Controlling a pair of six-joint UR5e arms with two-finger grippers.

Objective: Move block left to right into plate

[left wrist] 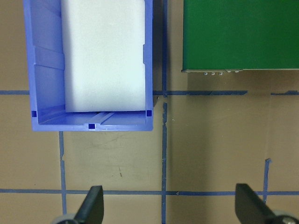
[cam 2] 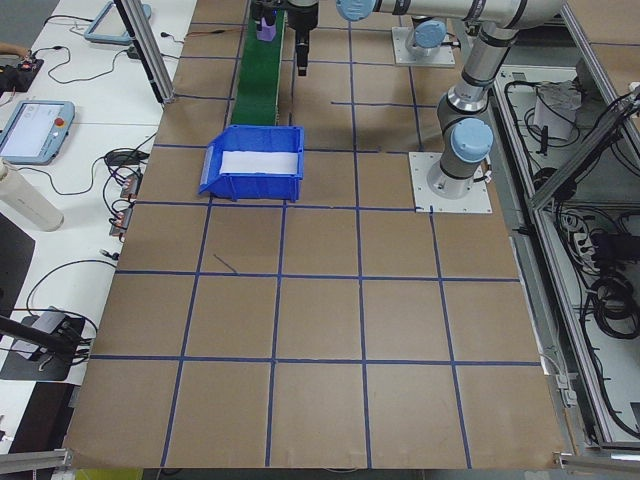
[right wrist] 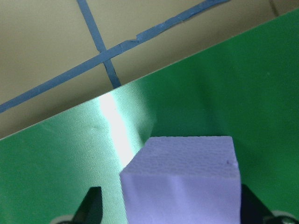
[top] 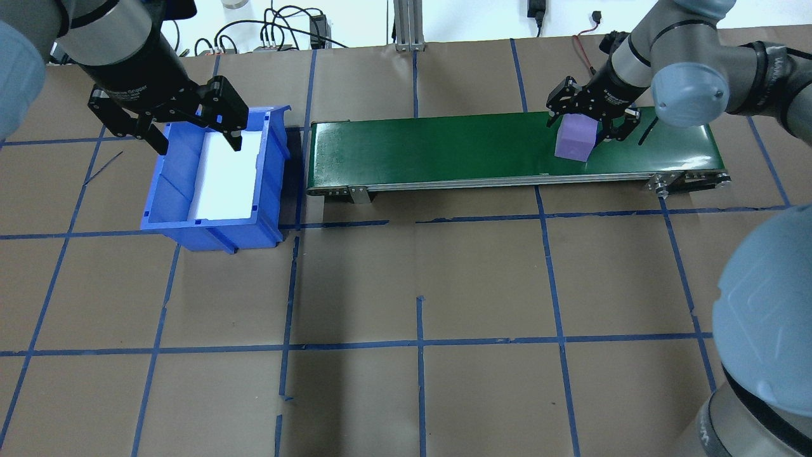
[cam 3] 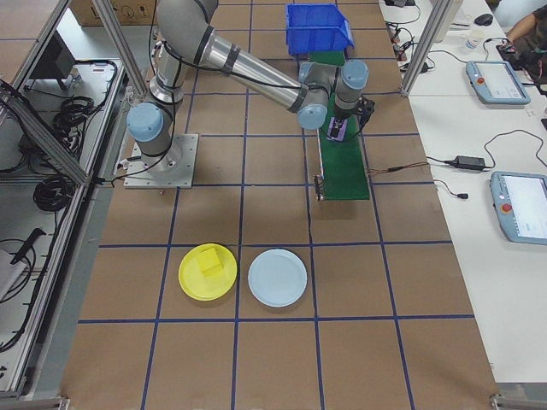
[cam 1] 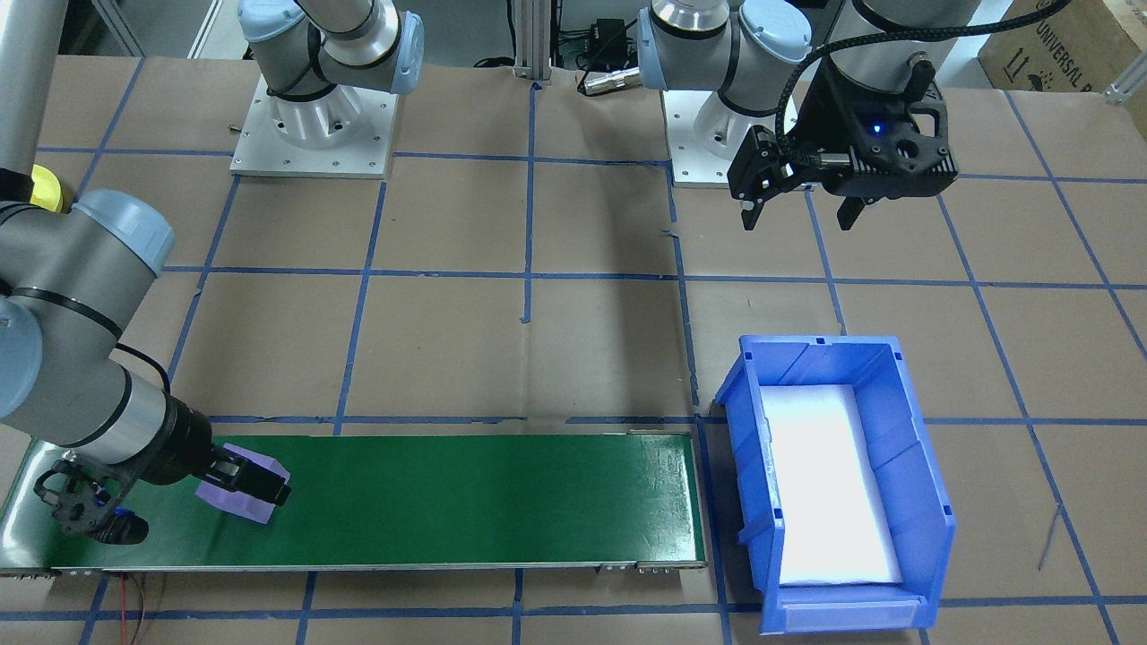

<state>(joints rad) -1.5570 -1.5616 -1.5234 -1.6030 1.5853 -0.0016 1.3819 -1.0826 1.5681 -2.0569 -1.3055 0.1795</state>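
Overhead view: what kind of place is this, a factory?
More likely a robotics lab: a tape-gridded table, a short green conveyor and a blue bin, with teach pendants on side benches.

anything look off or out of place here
Nothing looks spilled or damaged. The purple block sits between the right gripper jaws on the green conveyor belt, turned a little askew to the belt's edges. The yellow plate already holds a yellow block. The left gripper hangs open over the table beside the blue bin.
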